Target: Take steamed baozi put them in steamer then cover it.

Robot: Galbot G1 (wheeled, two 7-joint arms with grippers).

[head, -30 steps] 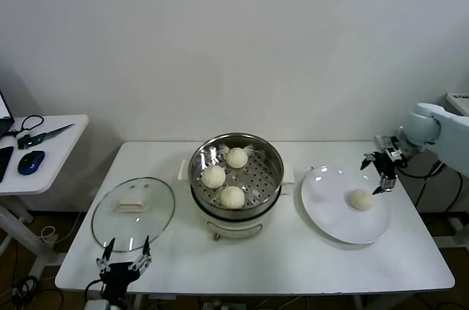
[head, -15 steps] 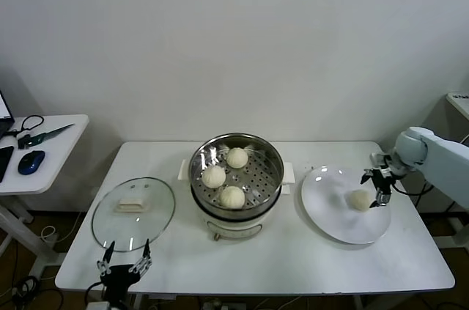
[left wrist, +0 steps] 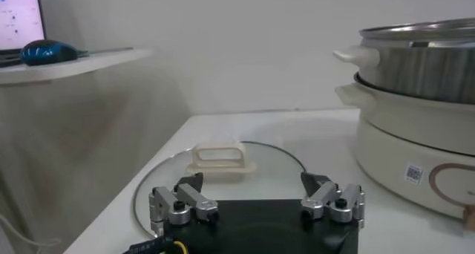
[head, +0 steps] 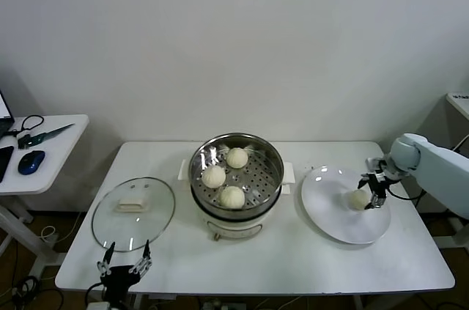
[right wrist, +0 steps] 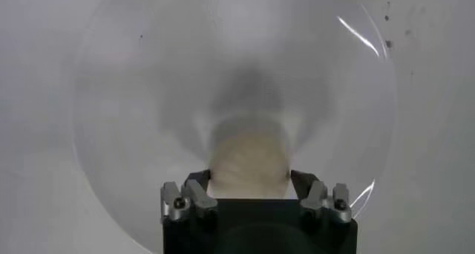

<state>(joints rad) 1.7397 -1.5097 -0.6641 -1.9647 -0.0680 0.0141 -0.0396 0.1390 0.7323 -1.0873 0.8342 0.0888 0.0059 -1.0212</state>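
A: Step? Three baozi (head: pixel 232 196) sit in the steamer (head: pixel 236 174); right gripper (head: pixel 372 191) has its jaws around the last baozi (head: pixel 357 198) on the plate (head: pixel 322 211), touching its sides.

B: Next: firm hold, lift, carry to steamer. Cover (head: pixel 133 211) waits on the worktop (head: pixel 293 259); left gripper (head: pixel 124 260), jaws apart, idles near it.
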